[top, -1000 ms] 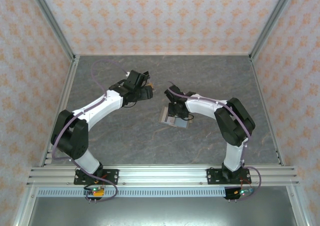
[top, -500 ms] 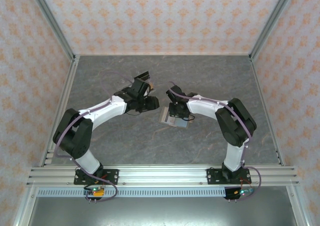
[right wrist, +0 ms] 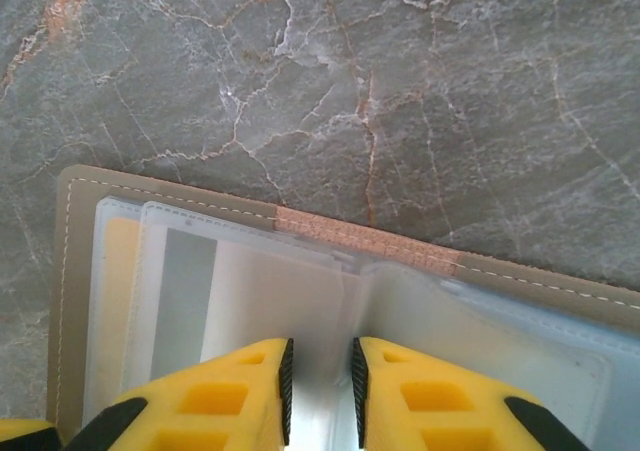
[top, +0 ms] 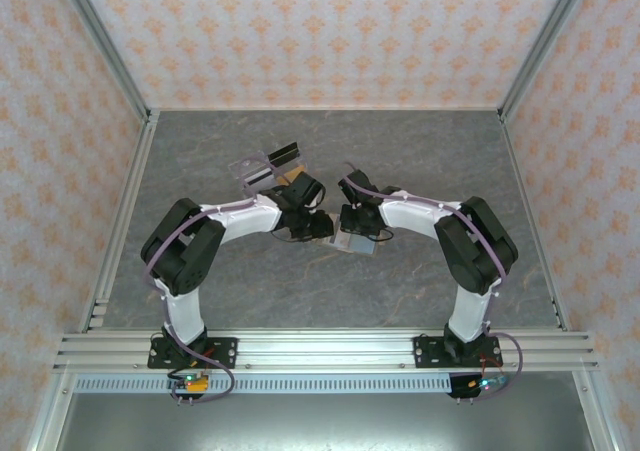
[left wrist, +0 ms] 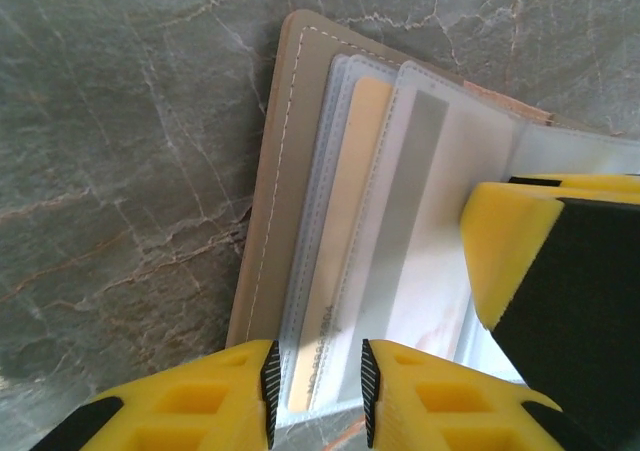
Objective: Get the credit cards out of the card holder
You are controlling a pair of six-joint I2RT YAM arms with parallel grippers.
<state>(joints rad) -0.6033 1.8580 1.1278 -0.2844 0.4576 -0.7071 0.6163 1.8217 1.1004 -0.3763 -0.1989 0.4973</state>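
Marble tabletop, open card holder

Bright, even light throughout, soft shadows, all views sharp.

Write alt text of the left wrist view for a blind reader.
An open card holder with a tan cover lies on a grey marbled table, its clear sleeves fanned out, one holding a yellow card. The left gripper has its yellow jaws slightly apart over the sleeves' edge. A second jaw shows at the right.
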